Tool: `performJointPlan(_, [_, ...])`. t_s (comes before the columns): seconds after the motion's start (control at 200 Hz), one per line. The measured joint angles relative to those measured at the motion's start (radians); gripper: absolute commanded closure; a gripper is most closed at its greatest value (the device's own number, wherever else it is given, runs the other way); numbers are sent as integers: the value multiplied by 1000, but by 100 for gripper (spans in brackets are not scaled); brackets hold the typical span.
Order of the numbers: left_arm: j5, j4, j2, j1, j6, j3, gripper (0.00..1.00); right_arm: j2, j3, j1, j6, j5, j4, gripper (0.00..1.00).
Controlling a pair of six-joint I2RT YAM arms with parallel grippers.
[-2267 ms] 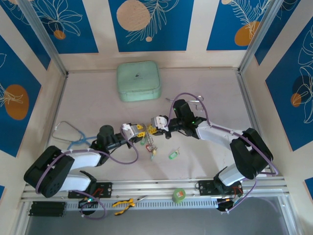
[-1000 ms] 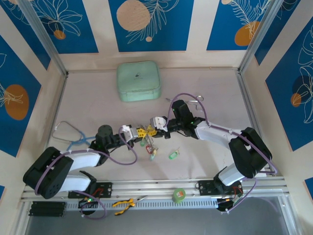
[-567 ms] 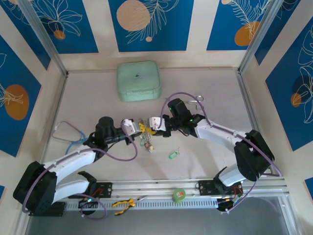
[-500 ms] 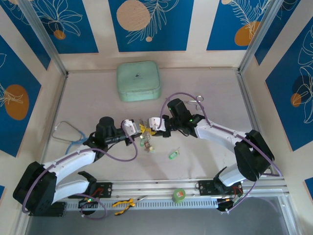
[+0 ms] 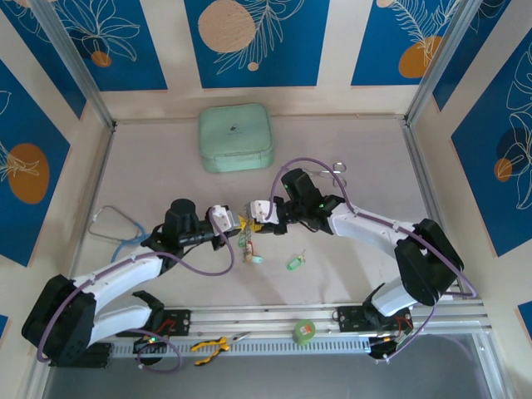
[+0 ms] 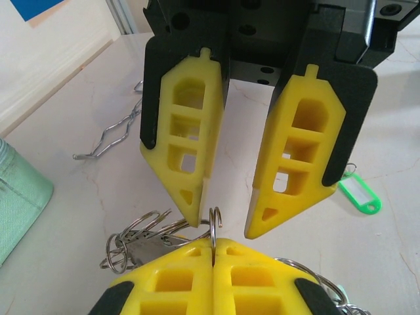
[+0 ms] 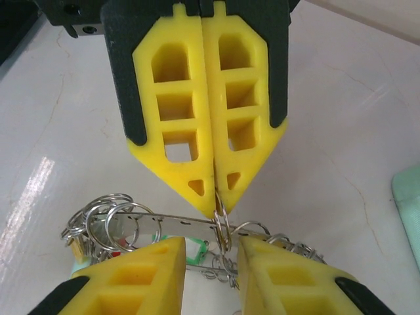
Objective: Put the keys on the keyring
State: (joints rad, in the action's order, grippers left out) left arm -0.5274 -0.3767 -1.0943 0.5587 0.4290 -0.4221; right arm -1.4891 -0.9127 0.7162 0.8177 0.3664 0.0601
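Observation:
My left gripper (image 5: 230, 223) is shut on a small split ring (image 6: 215, 223) that stands upright between its yellow fingertips. That ring links to the flat silvery keyring (image 7: 147, 221), seen edge-on. Several thin rings and keys (image 5: 248, 246) with green and red tags hang from it above the table. My right gripper (image 5: 252, 214) faces the left one tip to tip. It is open, and its fingers (image 7: 154, 262) stand on either side of the pinched ring without clamping it. One key with a green tag (image 5: 293, 263) lies loose on the table to the right of the bunch.
A mint green case (image 5: 237, 138) sits at the back. Silvery forceps (image 5: 336, 169) lie behind the right arm. A blue-tubed stethoscope (image 5: 115, 229) lies at the left. A green tape roll (image 5: 304, 332) and yellow pliers (image 5: 211, 344) rest on the front rail.
The right gripper's jaws have spread apart around the pinched ring. Both grippers and the hanging bunch have shifted slightly left and toward the back. The left gripper has closed.

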Motion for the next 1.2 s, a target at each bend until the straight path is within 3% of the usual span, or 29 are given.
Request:
performJointPlan(0.325, [-6,8,0,1,15,0,100,-3,-1,0,-11,27,-8,83])
performJointPlan(0.49, [-13,23,0,1,19,-3,100,-8,-11,-1,-14,34,-3,100])
performJointPlan(0.625, [-13,19,2,1,18,-3,100,-9,-15,-3,-18,45,5,100])
performJointPlan(0.695, [-13,14,3,1,15,-3,81,-9,-15,-9,-20,59,5,100])
performJointPlan(0.785, [-11,-16,2,1,0,0,71,-11,-15,-14,-27,80,4,100])
performJointPlan(1.03, [5,-271,-30,0,-77,119,55,-25,-5,-43,-53,159,-11,100])
performJointPlan(1.2, [4,-444,-101,0,-126,199,54,-33,3,-58,-61,210,-24,100])
